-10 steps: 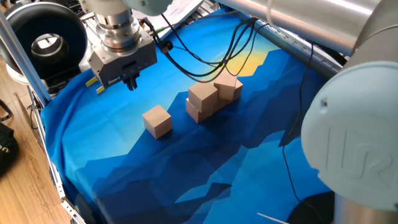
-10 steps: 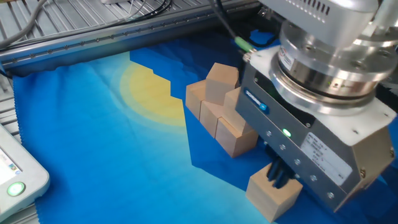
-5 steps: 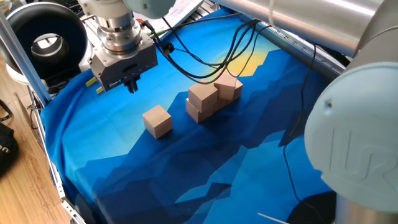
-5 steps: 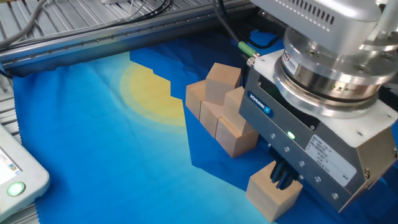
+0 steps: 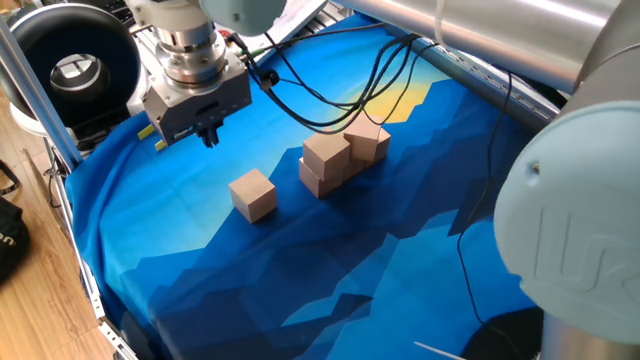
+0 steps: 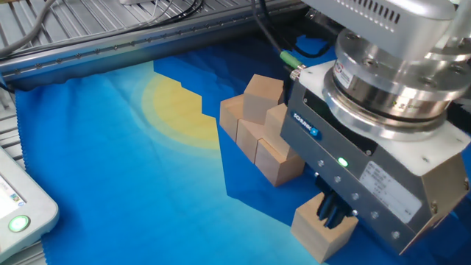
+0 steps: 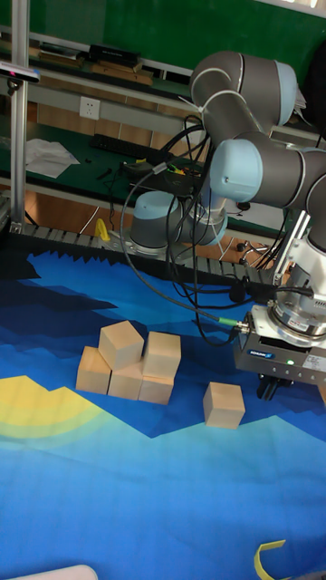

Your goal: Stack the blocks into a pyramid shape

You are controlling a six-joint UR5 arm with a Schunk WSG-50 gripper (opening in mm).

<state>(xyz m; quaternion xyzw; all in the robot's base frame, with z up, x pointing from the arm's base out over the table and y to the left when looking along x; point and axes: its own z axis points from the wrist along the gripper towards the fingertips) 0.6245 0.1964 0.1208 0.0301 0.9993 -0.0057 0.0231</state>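
One loose tan block [image 5: 252,193] [image 6: 321,232] [image 7: 223,404] lies alone on the blue cloth. Several more blocks [image 5: 340,160] [image 6: 257,129] [image 7: 127,364] stand as a tight two-level cluster further along the cloth. My gripper [image 5: 210,135] [image 6: 333,211] [image 7: 270,391] hangs above the cloth beside the loose block, away from the cluster. Its dark fingers are shut with nothing between them. In the other fixed view the gripper body hides part of the loose block and the near edge of the cluster.
A small yellow hook-shaped piece [image 7: 264,556] lies near the cloth's edge. Black cables [image 5: 330,90] trail over the cloth behind the cluster. A black round device [image 5: 70,60] sits off the table's corner. Metal rails [image 6: 110,44] border the cloth.
The gripper has shifted only slightly and stays shut. No block has moved.
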